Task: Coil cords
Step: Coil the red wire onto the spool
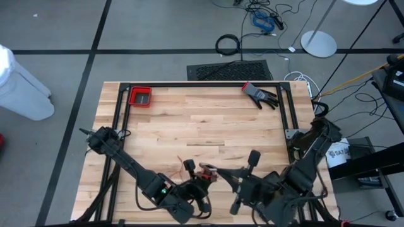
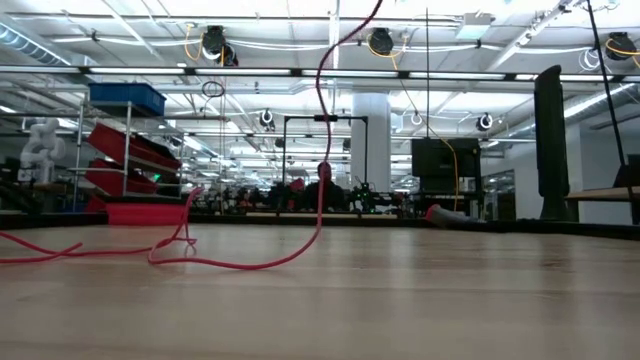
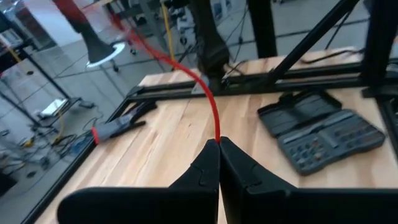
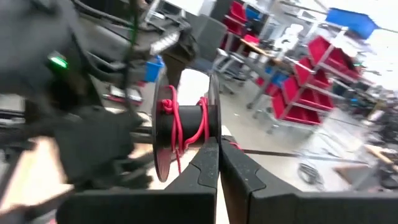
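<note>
We are pinching the thin red cord (image 3: 210,102) in the left claw (image 3: 218,142), its dark tapered fingers pressed fully together on the strand. The right claw (image 4: 218,142) is likewise closed tight, gripping the black spool (image 4: 183,124), a round disc-sided reel with red string wrapped around its core. Both claws are hovering at the near edge of the pale planked wooden tabletop (image 1: 202,120), while loose cord is trailing in loops across the tabletop's smooth surface.

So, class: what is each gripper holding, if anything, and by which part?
The left gripper is shut on the red cord, pinching it at the fingertips. The right gripper is shut on the black spool, at the rim of one of its end discs.
</note>
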`<state>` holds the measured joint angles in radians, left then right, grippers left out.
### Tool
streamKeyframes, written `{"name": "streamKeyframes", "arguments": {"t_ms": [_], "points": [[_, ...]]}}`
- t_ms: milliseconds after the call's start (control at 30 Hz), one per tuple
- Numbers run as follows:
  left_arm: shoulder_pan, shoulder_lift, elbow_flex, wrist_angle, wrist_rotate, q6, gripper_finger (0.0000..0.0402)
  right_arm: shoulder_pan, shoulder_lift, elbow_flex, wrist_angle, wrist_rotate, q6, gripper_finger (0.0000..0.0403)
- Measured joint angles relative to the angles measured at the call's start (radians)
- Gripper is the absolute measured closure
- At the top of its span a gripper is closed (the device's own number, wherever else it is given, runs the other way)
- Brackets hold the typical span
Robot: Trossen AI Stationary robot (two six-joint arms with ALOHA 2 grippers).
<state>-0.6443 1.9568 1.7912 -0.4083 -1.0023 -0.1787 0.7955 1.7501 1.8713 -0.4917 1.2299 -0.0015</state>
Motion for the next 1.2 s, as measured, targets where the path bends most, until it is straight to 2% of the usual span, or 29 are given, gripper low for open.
{"name": "streamKeyframes", "arguments": {"t_ms": [267,633,833,1200], "points": [[-0.009,0.0,0.0,0.033,-0.001,0.036,0.04,-0.042,0.024,0.0,0.002,0.003,-0.002,0.0403],[-0.001,0.0,0.0,-0.05,-0.095,0.028,0.04,-0.029,0.028,0.0,0.019,-0.026,0.007,0.0403],[-0.007,0.0,0.0,-0.007,-0.097,0.035,0.04,-0.036,0.029,0.0,0.007,-0.027,0.022,0.0403],[-0.036,0.0,0.0,0.135,-0.093,0.138,0.04,-0.072,0.051,0.002,-0.019,-0.012,0.027,0.0403]]}}
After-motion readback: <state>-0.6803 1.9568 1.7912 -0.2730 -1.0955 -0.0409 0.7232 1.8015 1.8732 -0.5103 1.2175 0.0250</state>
